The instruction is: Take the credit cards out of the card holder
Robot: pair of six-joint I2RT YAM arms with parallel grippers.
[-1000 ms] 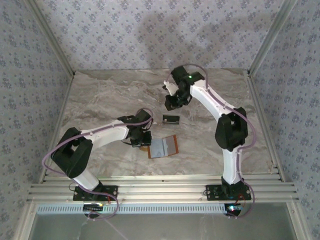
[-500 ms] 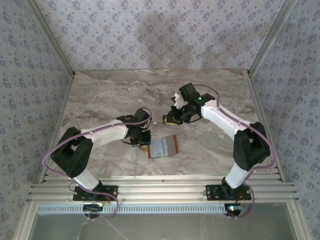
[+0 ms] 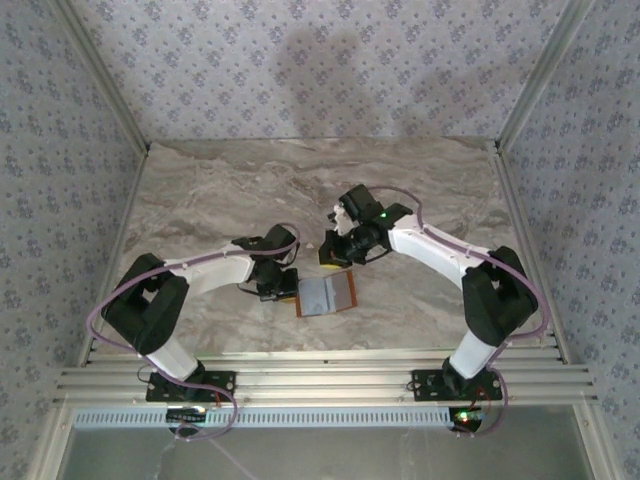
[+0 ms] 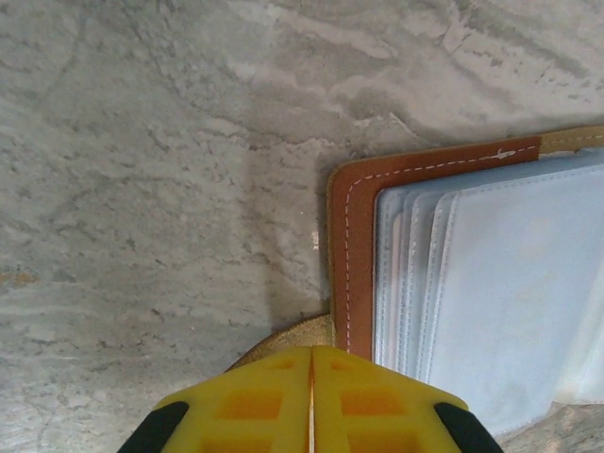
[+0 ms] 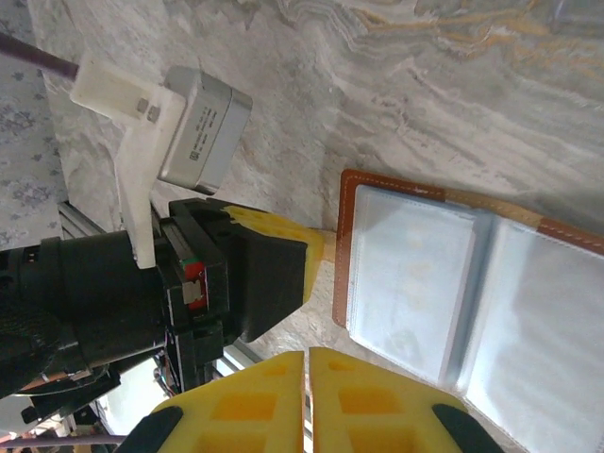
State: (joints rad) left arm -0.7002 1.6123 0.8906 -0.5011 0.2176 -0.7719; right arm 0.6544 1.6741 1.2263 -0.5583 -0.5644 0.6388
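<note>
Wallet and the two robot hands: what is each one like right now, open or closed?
card holder: open, lying flat on the table, grey-blue pockets facing up.
left gripper: shut, its tips at the card holder's edge.
right gripper: slightly open, above the card holder, holding nothing that shows.

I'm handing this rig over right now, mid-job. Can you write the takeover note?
Left pincer: shut at the tan edge of the brown leather bifold card holder; grip unconfirmed.
Right pincer: slightly open, nothing seen in it, near the holder's far edge.
Holder lies open on the grey marble table, pale blue sleeves up.
Done: holder opened.
Left: sleeves' contents unclear; check them, pull any thin plastic credit cards.
</note>
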